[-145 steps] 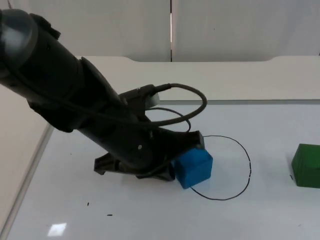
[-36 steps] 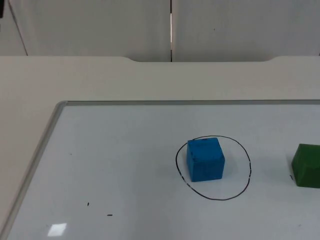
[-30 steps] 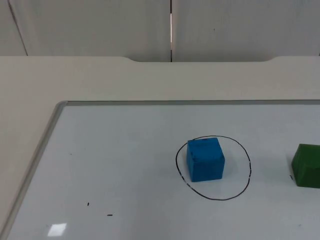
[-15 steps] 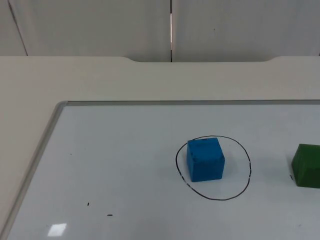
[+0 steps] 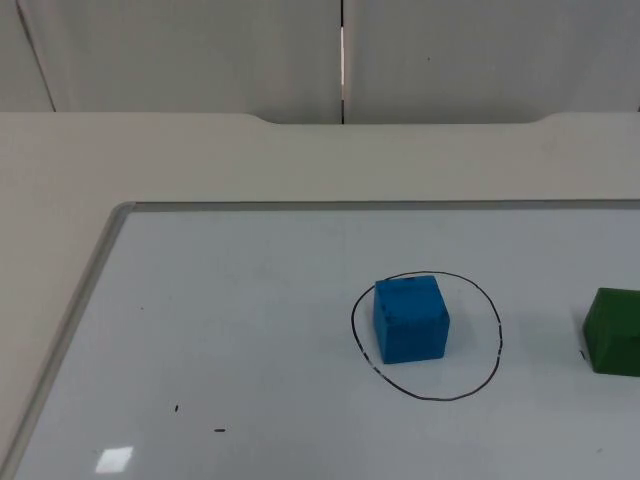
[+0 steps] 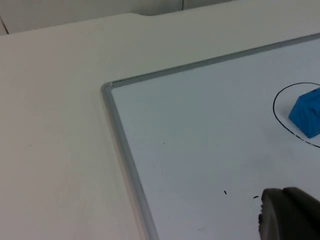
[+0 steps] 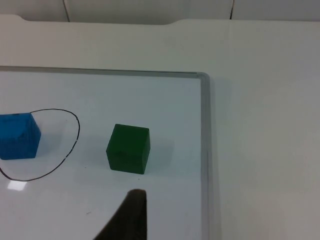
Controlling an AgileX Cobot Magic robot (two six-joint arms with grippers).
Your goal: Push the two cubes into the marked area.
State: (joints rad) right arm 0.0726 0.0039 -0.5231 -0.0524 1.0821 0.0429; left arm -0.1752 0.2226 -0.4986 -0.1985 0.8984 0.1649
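On the left, the pale cream tabletop (image 5: 300, 160) runs back to the grey partition wall (image 5: 200, 50). A flat white board with a thin grey metal frame (image 5: 70, 300) lies on the tabletop, and its left corner is rounded. A few tiny black marks (image 5: 176, 407) dot the white board near its left side. The left hand (image 6: 290, 212) of the robot hangs high up, well apart from those tiny marks and both cubes. The left hand is shut. Further right, a thin black drawn circle (image 5: 497, 340) is on the board. The small blue cube (image 5: 410, 318) sits flat inside the circle, nearer its left side, with bare board between it and the line on the right. To the right of the circle, the small dark green cube (image 5: 612, 330) sits flat on the board. It is outside the circle, near the line but not touching it. The board's right frame is just past the green cube. The right hand (image 7: 127, 217) hangs high up, well away from the green cube, and does not touch it. I cannot tell if the right hand is wide or narrow.
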